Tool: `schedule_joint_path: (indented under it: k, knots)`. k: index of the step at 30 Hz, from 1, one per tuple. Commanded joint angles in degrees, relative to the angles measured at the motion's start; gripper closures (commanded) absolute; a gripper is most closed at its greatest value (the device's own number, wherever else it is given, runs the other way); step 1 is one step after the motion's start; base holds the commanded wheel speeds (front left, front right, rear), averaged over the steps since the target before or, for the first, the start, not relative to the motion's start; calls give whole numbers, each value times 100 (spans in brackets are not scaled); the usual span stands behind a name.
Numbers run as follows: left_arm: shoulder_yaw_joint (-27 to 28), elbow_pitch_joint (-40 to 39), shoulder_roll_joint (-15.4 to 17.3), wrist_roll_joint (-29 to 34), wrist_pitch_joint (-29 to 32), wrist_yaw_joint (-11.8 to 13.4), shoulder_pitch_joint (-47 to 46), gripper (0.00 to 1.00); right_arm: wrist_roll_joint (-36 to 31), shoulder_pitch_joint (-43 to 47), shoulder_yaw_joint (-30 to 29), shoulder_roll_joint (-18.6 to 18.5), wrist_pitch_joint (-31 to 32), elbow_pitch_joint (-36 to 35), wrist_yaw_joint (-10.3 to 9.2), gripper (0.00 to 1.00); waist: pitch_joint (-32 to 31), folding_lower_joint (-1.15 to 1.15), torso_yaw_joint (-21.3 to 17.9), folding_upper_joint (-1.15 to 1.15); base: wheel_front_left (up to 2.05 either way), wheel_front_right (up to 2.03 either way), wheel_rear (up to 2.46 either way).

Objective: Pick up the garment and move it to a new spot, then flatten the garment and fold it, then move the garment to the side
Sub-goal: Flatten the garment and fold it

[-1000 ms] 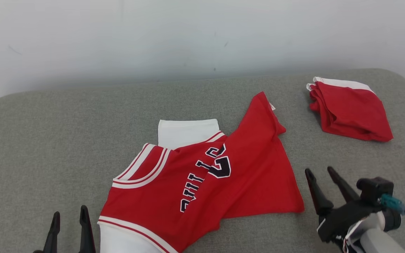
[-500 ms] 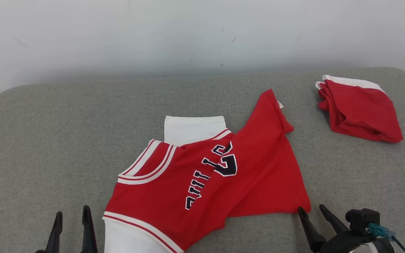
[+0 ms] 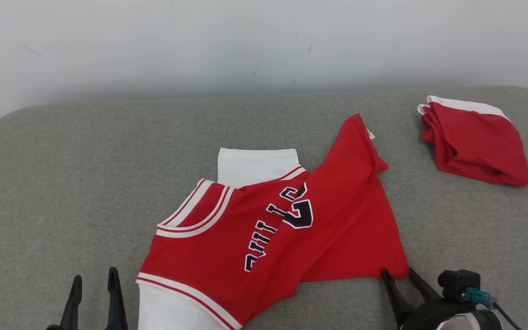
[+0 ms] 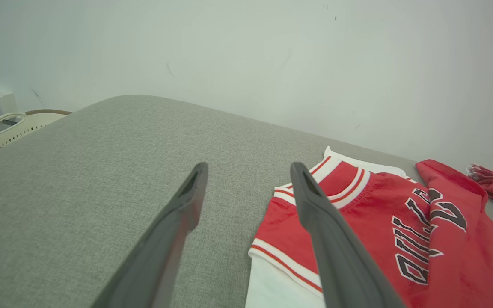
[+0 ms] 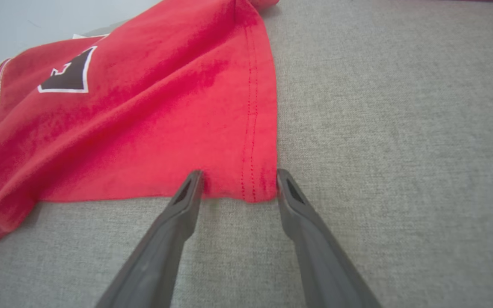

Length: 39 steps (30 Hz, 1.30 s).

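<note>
1. Jersey [image 3: 337, 220]: red with white trim, lying mid-table towards the front edge. Rumpled and partly folded over itself, not flat.
2. Lettering [image 3: 287, 220]: black with white outline, broken by a diagonal fold across the chest.
3. White panel [image 3: 257, 165]: sticks out past the jersey's far edge beside the collar. More white at the near left edge, cut off by the bottom of the head view.
4. Far right part of the jersey runs up to a point, with a small pale tag at its tip.
5. Right claw [image 3: 399, 273]: spread, low at the jersey's near right hem corner [image 5: 259, 188]. In the right wrist view, one fingertip sits on each side of that corner with the stitched hem between them. Cloth not pinched.
6. Left claw [image 3: 95, 274]: spread, nothing between the fingers. Sits at the lower left of the head view, just left of the jersey's near edge and apart from the cloth. Can't tell height over the table.
7. Table [image 3: 62, 183]: grey fabric top with rounded corners, set against a pale wall [image 3: 245, 46].
8. Folded garment [image 3: 479, 146]: red and white, at the table's far right, well apart from the jersey.
9. Basket [image 4: 11, 128]: pale, beyond the table's left end in the left wrist view.
</note>
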Motion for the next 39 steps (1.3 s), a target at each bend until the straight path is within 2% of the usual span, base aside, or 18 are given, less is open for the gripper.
schedule_joint_path:
  k: [1,2,3,6,14,19,22,23,24,33,39]
  knots:
    - [18,21,2,-11,-20,-4,-26,0,-60,-59,23,1,-63,82,-2,65,6,0,3,0,0,0,0]
    - [18,21,2,-6,-20,-3,-34,0,-93,-112,49,8,-115,156,-2,96,9,0,6,0,0,0,0]
    - [20,21,2,-5,-20,-1,-40,0,-86,-147,62,36,-176,219,-2,100,10,0,8,0,0,0,0]
    - [45,25,2,-12,-20,6,-22,0,-50,-209,106,55,-304,369,-2,100,-3,0,-9,0,0,0,0]
    - [43,16,2,-71,-20,47,67,0,-64,-155,-87,-168,-524,471,-2,100,-67,0,-125,0,0,0,0]
    - [37,18,2,-87,-20,70,105,0,-155,-50,-372,-339,-554,369,-2,100,-101,0,-182,0,0,0,0]
    - [33,46,2,-93,-21,72,110,0,-104,36,-420,-340,-364,323,-2,100,-123,0,-201,0,0,0,0]
    - [31,56,2,-97,-21,67,106,0,-126,36,-417,-368,-328,286,-2,41,-130,0,-203,0,0,0,0]
    - [26,64,2,-98,-21,60,101,0,-121,39,-441,-375,-292,257,-2,0,-140,0,-202,0,0,0,0]
    - [64,64,1,-69,-21,50,151,0,-352,162,-698,-311,-362,32,-2,0,-255,0,-189,0,0,0,0]
    - [123,-8,1,-34,-21,65,271,0,-628,278,-1008,-200,-542,-374,-2,0,-401,0,-221,0,0,0,0]
